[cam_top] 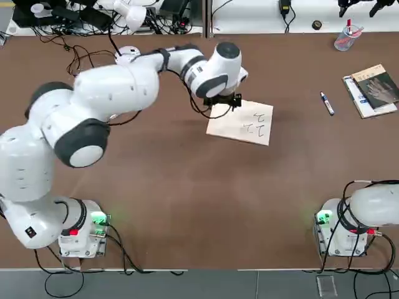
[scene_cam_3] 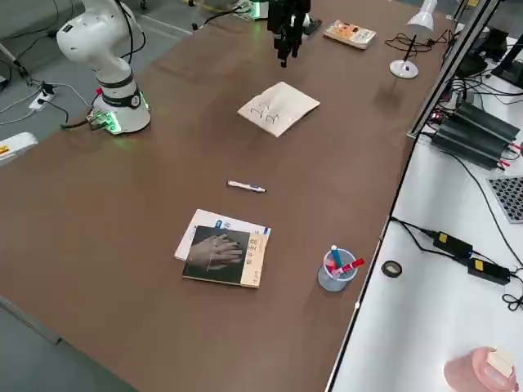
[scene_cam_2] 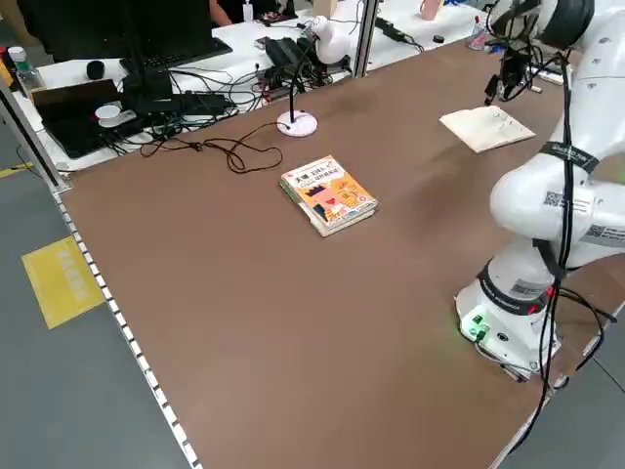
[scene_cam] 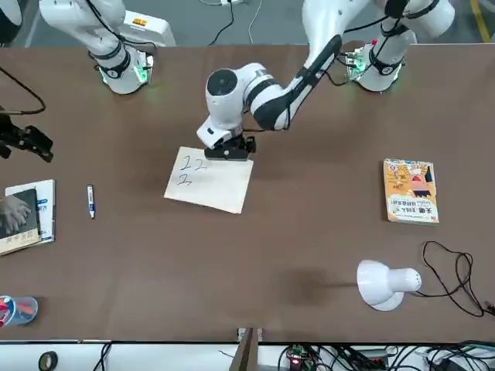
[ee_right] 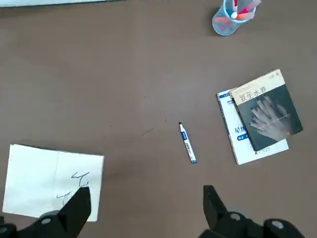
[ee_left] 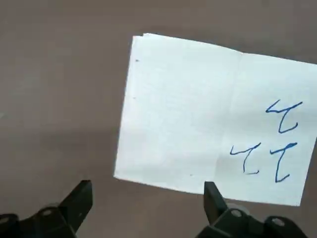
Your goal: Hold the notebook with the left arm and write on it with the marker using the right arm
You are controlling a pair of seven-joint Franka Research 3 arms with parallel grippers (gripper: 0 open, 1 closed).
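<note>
Getting set to write, nothing gripped
Left gripper (ee_left: 148, 198) hangs open by the notebook (ee_left: 178, 114); right gripper (ee_right: 147, 201) is open too; marker (ee_right: 187, 143) lies on the table (ee_right: 143, 99), seemingly next to be pinched.

A brown table (cam_top: 206, 205) carries a white notebook (cam_top: 249, 129) with handwritten strokes near its middle, and a marker (cam_top: 327, 104) lies on the bare surface between that pad and a white book (scene_cam_3: 204, 223), which has a dark book (scene_cam_3: 225, 256) resting partly over it. Near the table's edge stands a clear cup (scene_cam_3: 337, 271) of pens. On the other side of the notebook lie an orange illustrated book (scene_cam: 411, 191) and, well apart from the marker, a white lamp (scene_cam: 387, 284) with its black cord (scene_cam: 456, 286).
</note>
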